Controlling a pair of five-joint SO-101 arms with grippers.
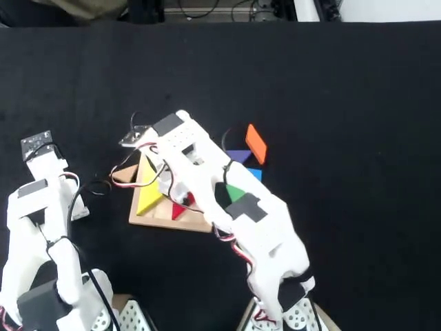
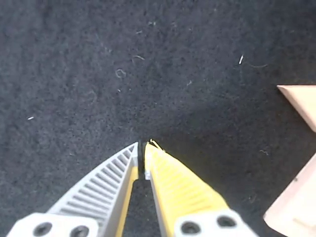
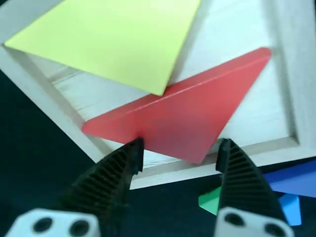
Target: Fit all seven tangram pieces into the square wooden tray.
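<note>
Right gripper: yours stands apart over the red triangle in the wooden tray, left of centre.
Left gripper: tips together, far left, apart from the tray.
Table: black cloth, flecked with lint.
Room: cables along the top edge.

The table is covered by a black cloth, which is spread from edge to edge of the high view. Beyond its far border, at twelve o'clock, a tangle of dark cables is seen. At eleven o'clock a piece of olive-coloured fabric is cut off by the frame, and at one o'clock a white surface is seen. In the left wrist view the cloth is flecked with pale lint and fine curled fibres.
</note>
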